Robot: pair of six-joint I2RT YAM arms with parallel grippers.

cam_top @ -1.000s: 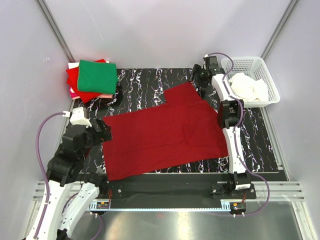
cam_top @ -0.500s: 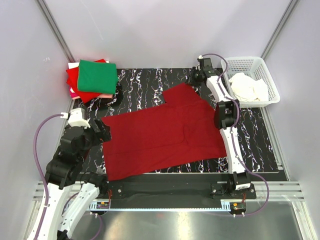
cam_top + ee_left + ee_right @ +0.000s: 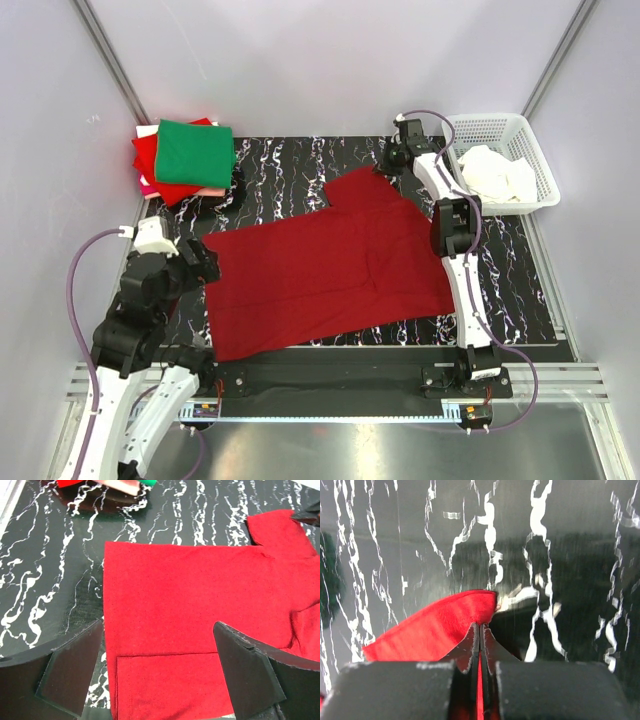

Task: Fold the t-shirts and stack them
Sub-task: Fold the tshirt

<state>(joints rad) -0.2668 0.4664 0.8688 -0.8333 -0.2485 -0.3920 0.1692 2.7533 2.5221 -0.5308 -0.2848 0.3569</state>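
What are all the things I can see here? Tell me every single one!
dark red t-shirt: one, dark red, spread flat in the middle of the table
green t-shirt: one, green, folded, on top of the pile in the far left corner
bright red t-shirt: one, bright red, folded, under the green one
pink t-shirt: one, pale pink, lower in that pile, only its edge shows
basket: one, white, far right corner
white cloth: a heap, count unclear, white, inside the basket
table: one, black with white veins
left gripper: one, black, open, over the dark red t-shirt's left end
right gripper: one, black, shut on the dark red t-shirt's far sleeve
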